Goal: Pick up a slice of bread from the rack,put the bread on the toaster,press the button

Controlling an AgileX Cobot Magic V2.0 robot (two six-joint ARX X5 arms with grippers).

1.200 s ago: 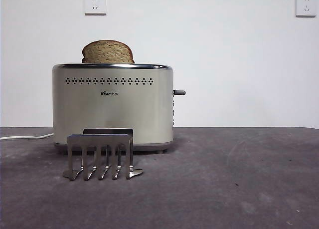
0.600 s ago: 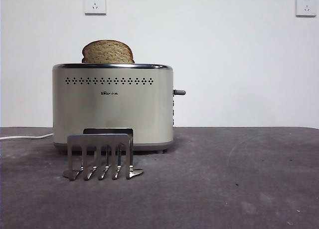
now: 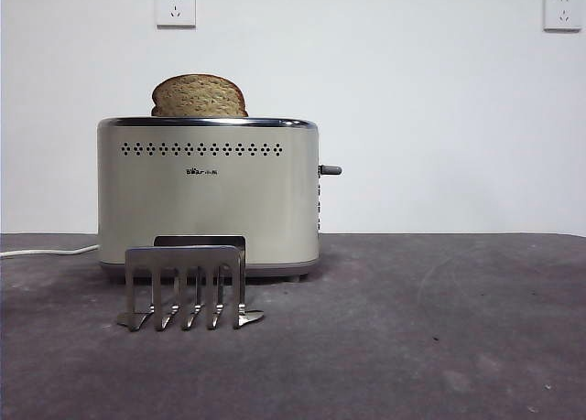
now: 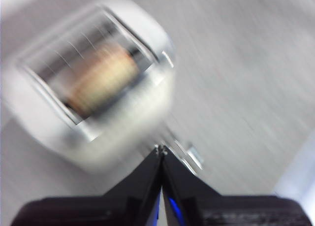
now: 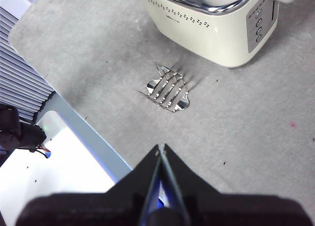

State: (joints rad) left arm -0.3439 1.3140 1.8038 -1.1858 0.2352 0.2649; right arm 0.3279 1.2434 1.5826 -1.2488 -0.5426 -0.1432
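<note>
The slice of bread (image 3: 199,96) stands upright in a slot of the cream toaster (image 3: 209,196), its domed top sticking up above the chrome rim. The blurred left wrist view shows the bread (image 4: 101,77) in the slot from above. The metal rack (image 3: 186,286) stands empty in front of the toaster, also seen in the right wrist view (image 5: 168,88). The toaster's side lever (image 3: 330,170) points right. My left gripper (image 4: 161,151) is shut and empty, high above the toaster. My right gripper (image 5: 161,148) is shut and empty, high above the table near the rack. Neither arm shows in the front view.
A white cord (image 3: 46,251) runs left from the toaster. The grey table edge and a white surface (image 5: 59,157) show in the right wrist view. Two wall sockets (image 3: 175,6) hang on the white wall behind.
</note>
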